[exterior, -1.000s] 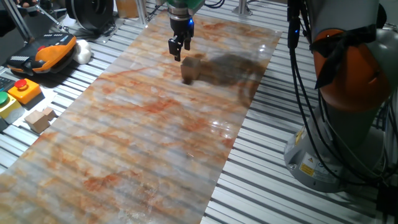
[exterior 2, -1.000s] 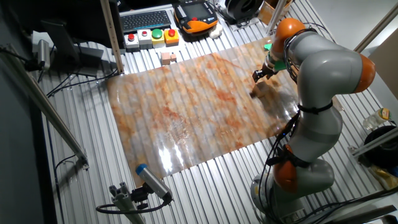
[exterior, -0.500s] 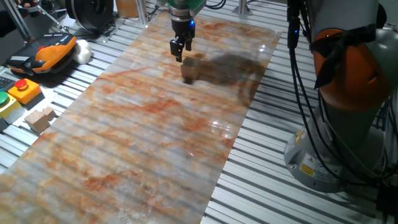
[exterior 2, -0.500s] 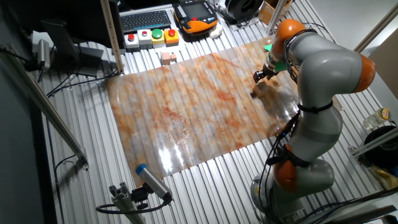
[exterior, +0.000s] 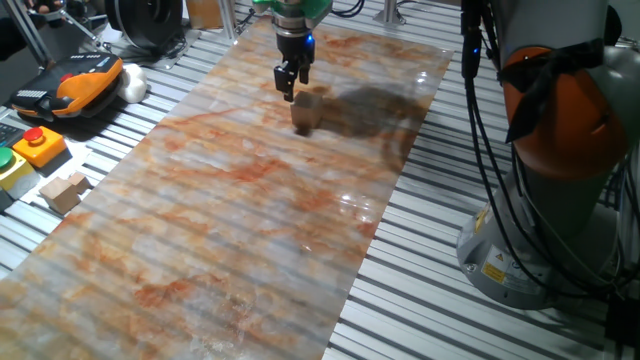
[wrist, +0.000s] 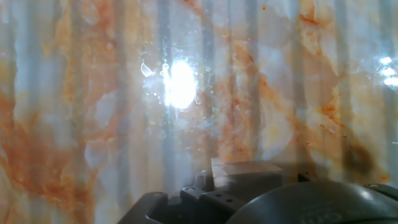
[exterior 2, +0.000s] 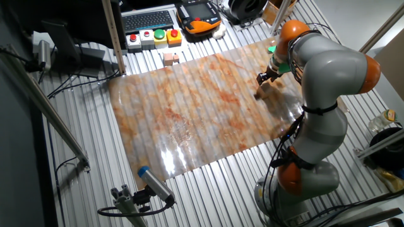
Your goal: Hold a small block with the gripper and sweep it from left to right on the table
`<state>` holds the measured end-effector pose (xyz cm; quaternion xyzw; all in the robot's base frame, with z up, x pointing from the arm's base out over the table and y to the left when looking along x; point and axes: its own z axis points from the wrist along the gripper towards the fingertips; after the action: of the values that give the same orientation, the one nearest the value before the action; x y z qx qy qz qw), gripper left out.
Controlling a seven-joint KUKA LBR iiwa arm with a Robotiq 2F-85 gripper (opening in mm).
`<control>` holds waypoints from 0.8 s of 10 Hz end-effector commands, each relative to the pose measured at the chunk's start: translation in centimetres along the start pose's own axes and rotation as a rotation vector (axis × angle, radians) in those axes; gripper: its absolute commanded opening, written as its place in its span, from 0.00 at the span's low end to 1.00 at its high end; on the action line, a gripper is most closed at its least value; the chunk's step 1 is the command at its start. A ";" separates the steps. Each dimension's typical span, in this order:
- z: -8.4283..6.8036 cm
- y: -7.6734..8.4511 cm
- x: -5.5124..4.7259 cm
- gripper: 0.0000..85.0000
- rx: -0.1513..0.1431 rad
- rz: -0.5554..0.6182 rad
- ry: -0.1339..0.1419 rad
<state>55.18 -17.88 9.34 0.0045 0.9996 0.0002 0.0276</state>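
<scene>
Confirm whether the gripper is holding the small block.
No: the gripper hangs above the table, while the small block sits apart, below its fingertips.

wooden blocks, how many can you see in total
2. A small block sits on the table just below the pincer. A joined pair of blocks lies off the board on the metal slats beside the button boxes. Others may be hidden.

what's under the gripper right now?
The small block, on the marbled table; the gripper hangs above it, holding nothing. The small block sits just below the open jaws. The spot directly beneath the jaws is partly hidden.
</scene>
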 end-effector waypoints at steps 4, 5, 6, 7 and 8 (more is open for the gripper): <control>0.0 0.0 0.0 0.80 0.026 0.060 0.043; 0.0 0.0 0.0 0.80 0.021 0.086 0.060; 0.0 0.0 0.0 0.80 0.021 0.093 0.063; 0.0 0.0 0.0 0.80 0.023 0.088 0.060; 0.0 0.0 0.0 0.80 0.029 0.086 0.047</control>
<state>55.18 -17.88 9.35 0.0502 0.9986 -0.0145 0.0070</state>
